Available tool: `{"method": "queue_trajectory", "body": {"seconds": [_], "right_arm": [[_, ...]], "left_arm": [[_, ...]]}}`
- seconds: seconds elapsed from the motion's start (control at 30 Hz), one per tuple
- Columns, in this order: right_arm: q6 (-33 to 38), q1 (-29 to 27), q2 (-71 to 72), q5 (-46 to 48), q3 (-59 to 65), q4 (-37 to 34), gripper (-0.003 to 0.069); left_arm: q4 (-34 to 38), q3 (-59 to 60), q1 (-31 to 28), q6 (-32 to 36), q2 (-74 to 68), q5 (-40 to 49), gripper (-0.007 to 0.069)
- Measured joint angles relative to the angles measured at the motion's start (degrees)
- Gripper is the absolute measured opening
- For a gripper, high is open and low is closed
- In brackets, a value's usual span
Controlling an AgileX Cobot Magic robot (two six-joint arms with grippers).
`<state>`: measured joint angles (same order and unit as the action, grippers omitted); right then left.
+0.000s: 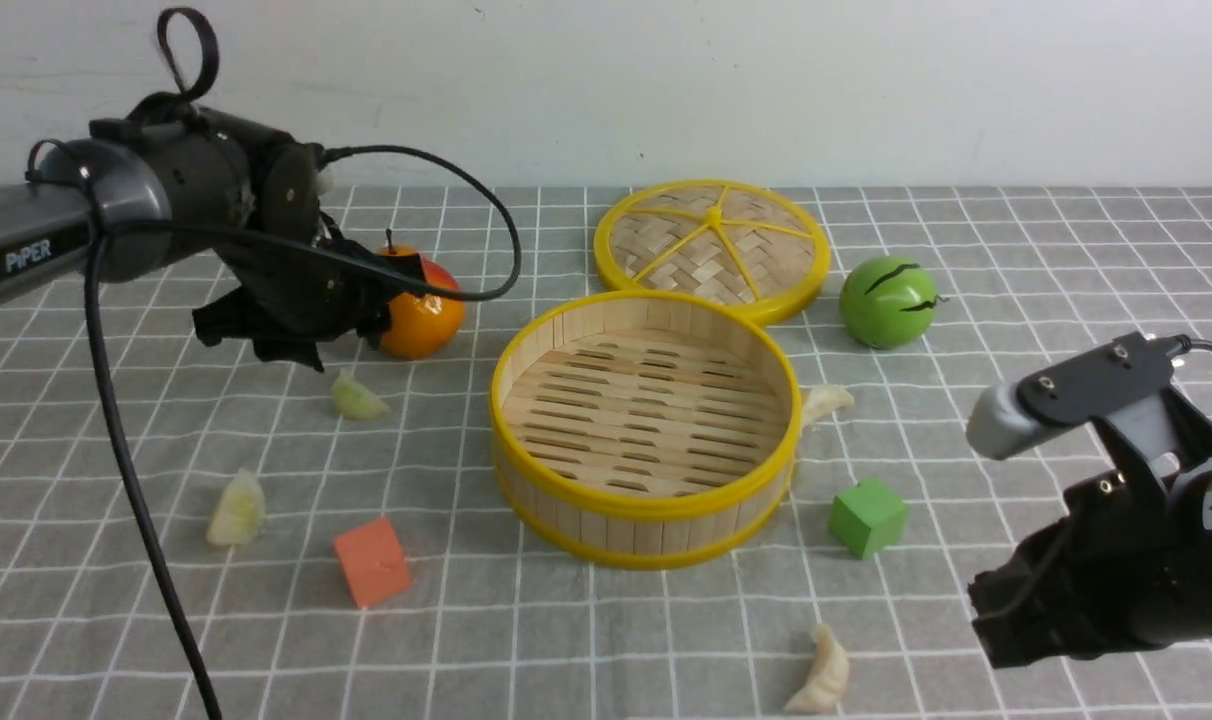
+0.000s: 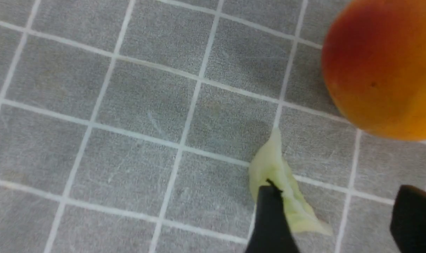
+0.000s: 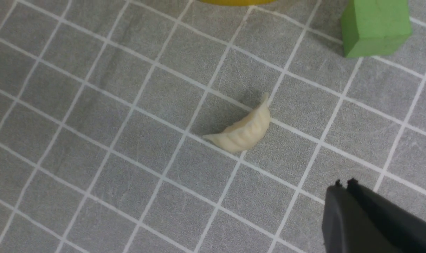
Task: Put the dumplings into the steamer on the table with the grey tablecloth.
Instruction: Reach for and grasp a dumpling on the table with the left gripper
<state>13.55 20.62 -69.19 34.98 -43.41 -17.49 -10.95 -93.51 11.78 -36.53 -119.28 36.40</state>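
Steamer [image 1: 606, 530] empty, four dumplings [image 1: 236, 510] on the cloth [image 1: 966, 260]
Our left jaws, spread, hang over a green dumpling [image 1: 358, 397] by the orange [image 1: 426, 325]; one tip overlaps it, so closing may flick it away. Our right jaws, pressed together, hover near a cream dumpling [image 1: 821, 685].

Orange fruit [image 1: 428, 318] partly hidden behind left arm [image 1: 166, 190], cream dumpling [image 1: 828, 400] half behind steamer [image 1: 646, 500], green cube [image 3: 374, 24] cut off by right wrist view's edge.

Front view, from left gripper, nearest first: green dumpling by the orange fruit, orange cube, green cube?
From the left gripper:
1. Green dumpling, just under its jaws.
2. Orange cube, front left of the steamer.
3. Green cube, far side, steamer's right.
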Motion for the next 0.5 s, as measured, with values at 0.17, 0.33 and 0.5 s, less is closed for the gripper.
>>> {"method": "queue_trajectory", "body": {"seconds": [0.17,0.33,0.5], "right_arm": [[0.1,0.0,0.0,0.0,0.0,-0.4,0.0007],[0.1,0.0,0.0,0.0,0.0,-0.5,0.0011],[0.1,0.0,0.0,-0.6,0.0,-0.5,0.0015]], "left_arm": [[-0.5,0.0,0.0,-0.8,-4.6,-2.1,0.0542],[-1.4,-0.3,0.0,-0.9,-5.5,-0.6,0.0382],[-2.5,-3.0,0.0,-0.2,-5.2,3.8,0.0166]]}}
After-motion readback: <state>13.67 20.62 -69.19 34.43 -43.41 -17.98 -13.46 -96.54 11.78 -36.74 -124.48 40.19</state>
